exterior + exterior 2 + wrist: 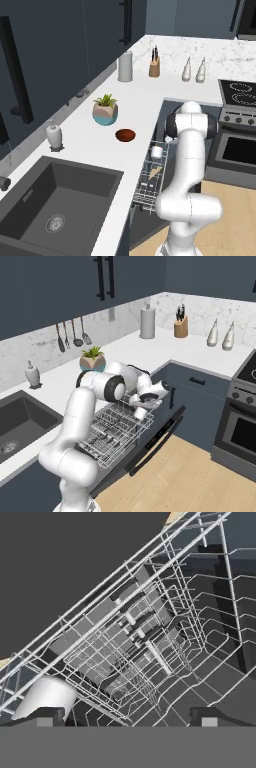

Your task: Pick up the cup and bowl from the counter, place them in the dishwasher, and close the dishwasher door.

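Observation:
The dark reddish-brown bowl [125, 135] sits on the white counter [140, 100] near its edge, just left of the arm. The dishwasher door [155, 443] hangs dropped open, and the white wire rack [115, 431] is pulled out over it. The white cup [157, 151] stands in the rack's far end. My gripper [145, 402] hovers just above the cup [140, 413]. In the hand view the gripper [127, 717] is open, its fingertips wide apart over the rack wires [150, 647]. The cup [45, 696] lies beside the left fingertip [46, 717], not between the two.
A teal-and-beige plant pot [105, 111] stands on the counter behind the bowl, and a white pump bottle to the left of the bowl. The dark sink [55, 200] lies to the left. A paper towel roll [125, 66] and a knife block [154, 65] stand at the back. The steel oven [237, 145] is on the right.

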